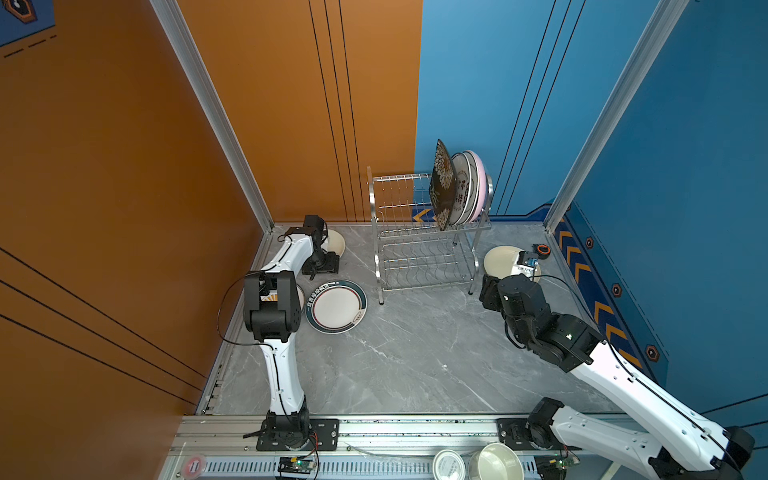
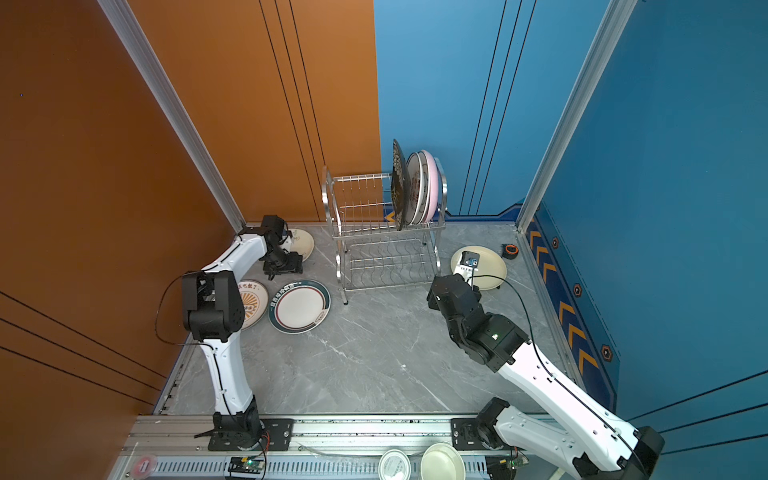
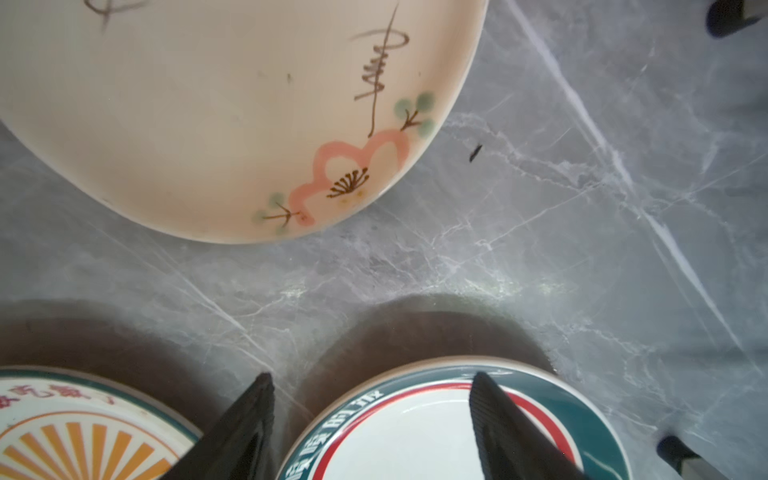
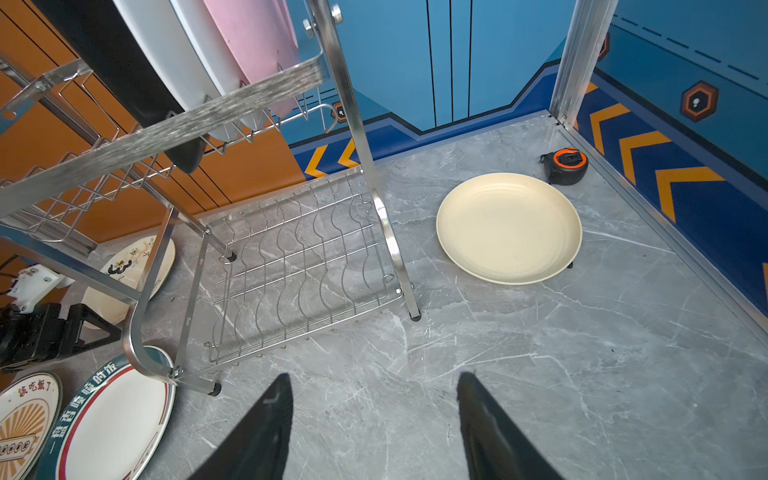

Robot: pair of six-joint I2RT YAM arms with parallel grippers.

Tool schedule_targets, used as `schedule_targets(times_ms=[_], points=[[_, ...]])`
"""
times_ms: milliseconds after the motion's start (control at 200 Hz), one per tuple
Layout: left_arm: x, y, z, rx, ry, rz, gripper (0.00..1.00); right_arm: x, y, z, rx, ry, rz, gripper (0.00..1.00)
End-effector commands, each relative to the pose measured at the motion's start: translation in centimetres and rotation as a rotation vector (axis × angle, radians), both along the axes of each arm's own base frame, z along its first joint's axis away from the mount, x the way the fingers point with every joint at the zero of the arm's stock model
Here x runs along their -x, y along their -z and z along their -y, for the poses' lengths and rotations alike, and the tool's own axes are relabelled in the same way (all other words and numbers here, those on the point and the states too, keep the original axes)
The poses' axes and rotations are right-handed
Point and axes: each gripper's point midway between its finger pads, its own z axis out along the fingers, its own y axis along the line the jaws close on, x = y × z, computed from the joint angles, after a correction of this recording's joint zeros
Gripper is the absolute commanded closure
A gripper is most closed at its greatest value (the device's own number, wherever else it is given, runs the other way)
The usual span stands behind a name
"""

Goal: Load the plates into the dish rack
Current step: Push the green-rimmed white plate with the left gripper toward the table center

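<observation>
Bowl (image 1: 496,461) and tin lid (image 1: 449,465) sit nearest, in front of the rail (image 1: 415,428) at the counter's (image 4: 582,374) near edge, both cut off by the frame. Past the rail, the right claw (image 4: 374,374) hangs over bare counter right of the middle, fingers spread wide with nothing between them. Along the left edge two plates lie flat, just apart: a sunburst plate (image 2: 253,303), partly hidden behind the left arm (image 2: 208,307) in both top views, and a green-rimmed plate (image 1: 336,306). The left claw (image 3: 370,374) hangs just beyond them, fingers wide and holding nothing; whether a tip touches the green rim I cannot tell. The dish rack (image 1: 424,233) stands at the middle of the far edge. Its upper tier holds plates on edge at its right end: a black floral plate (image 1: 444,187) leftmost, a white plate with red characters (image 1: 461,195), and a pink plate (image 1: 482,178) rightmost; how many sit between is hard to count. A plain cream plate (image 4: 509,227) lies right of the rack, partly covered by the right wrist in both top views. A flowered cream plate (image 3: 208,104) lies in the far left corner, a tape measure (image 4: 565,164) in the far right corner
</observation>
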Motion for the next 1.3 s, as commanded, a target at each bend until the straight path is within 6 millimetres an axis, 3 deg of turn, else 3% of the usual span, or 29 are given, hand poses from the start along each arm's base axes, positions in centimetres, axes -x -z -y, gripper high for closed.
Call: schedule_targets(times_ms=[0, 195, 566, 901, 1296], points=[[0.9, 1.5, 1.1, 0.047, 0.003, -0.038, 0.28, 0.4, 0.1, 0.1, -0.015, -0.001, 0.003, 0.36], [1.3, 2.2, 1.1, 0.056, -0.007, -0.049, 0.37, 0.6, 0.0, 0.3, -0.011, -0.004, 0.002, 0.36], [2.6, 2.5, 1.9, 0.107, -0.026, -0.076, 0.41, 1.0, -0.1, 0.6, -0.014, -0.005, 0.008, 0.36], [6.2, 2.1, 2.8, 0.15, -0.027, -0.114, 0.41, 1.6, -0.1, 1.1, -0.015, 0.001, 0.012, 0.36], [11.3, 1.8, 7.6, 0.192, 0.085, -0.163, 0.41, 2.2, 0.1, 1.0, -0.015, -0.015, 0.008, 0.36]])
